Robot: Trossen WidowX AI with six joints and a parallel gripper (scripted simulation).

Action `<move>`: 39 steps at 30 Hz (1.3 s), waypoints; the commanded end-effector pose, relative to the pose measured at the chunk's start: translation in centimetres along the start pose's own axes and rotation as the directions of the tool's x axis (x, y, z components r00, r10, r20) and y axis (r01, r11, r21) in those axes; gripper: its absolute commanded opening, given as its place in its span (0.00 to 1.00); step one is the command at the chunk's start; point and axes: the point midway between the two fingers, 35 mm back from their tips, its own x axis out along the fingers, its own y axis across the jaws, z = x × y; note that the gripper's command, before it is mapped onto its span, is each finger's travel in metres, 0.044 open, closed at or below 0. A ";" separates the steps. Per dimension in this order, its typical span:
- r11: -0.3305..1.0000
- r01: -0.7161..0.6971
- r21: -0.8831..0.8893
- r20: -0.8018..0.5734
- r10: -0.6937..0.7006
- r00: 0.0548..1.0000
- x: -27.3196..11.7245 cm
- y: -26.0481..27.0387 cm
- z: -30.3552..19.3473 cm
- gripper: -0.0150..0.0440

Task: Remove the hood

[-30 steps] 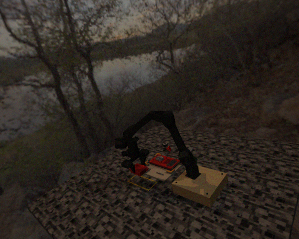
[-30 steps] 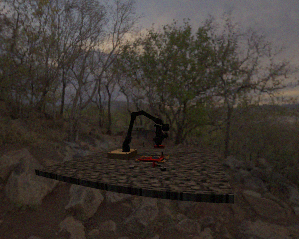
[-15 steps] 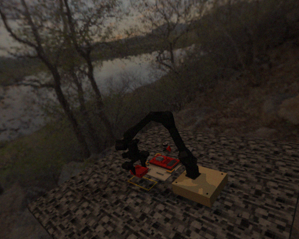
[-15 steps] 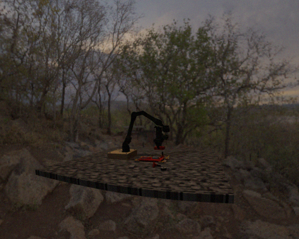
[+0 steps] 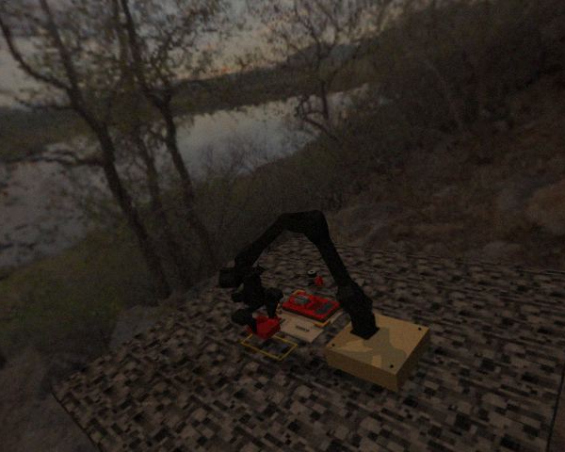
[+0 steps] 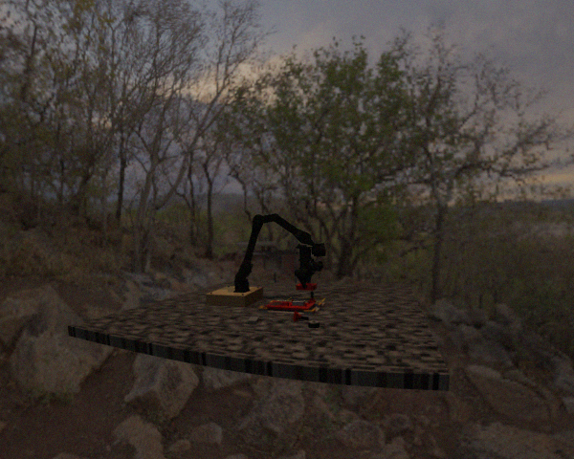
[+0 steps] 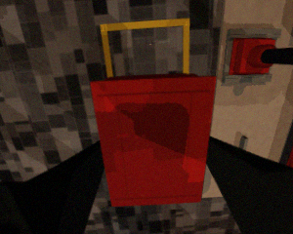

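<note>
One red hood (image 7: 153,138) fills the middle of the wrist view, close to the camera. The two black fingers of the gripper (image 7: 153,171) press on its left and right sides at the bottom of the frame, so the gripper is closed on the hood and holds it up off the table (image 7: 34,97).

Past the hood, at the top middle of the wrist view, a yellow outlined square (image 7: 146,46) lies flat on the patchy grey table. Its near side is hidden behind the hood. In the upper right corner sits a small red block (image 7: 246,55) with a black peg sticking out of it, on a tan sheet (image 7: 234,112).

In the top view, the hood (image 5: 265,326) hangs in the gripper (image 5: 256,325) just left of the middle, over the far edge of the yellow outlined square (image 5: 268,347). Right of it lies the tan sheet (image 5: 302,328), and on the far side of that the rest of the red toy car (image 5: 310,305) lies flat. The black arm (image 5: 316,248) bends up and over from a tan base block (image 5: 379,355) at the lower right of the middle.
</note>
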 end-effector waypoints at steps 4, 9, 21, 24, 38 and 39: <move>1.000 -0.001 0.003 -0.001 0.001 1.000 0.6 0.0 0.0 0.25; 1.000 -0.001 0.003 -0.001 0.001 1.000 1.1 0.0 0.0 0.25; 1.000 -0.001 0.003 -0.001 0.001 1.000 2.1 0.0 -0.1 0.25; 1.000 -0.001 0.003 -0.001 0.001 1.000 2.3 0.0 -0.1 0.25; 1.000 -0.001 0.003 -0.002 0.001 1.000 3.4 -0.1 -0.3 0.25; 1.000 -0.001 0.003 -0.002 0.001 1.000 3.5 -0.1 -0.3 0.25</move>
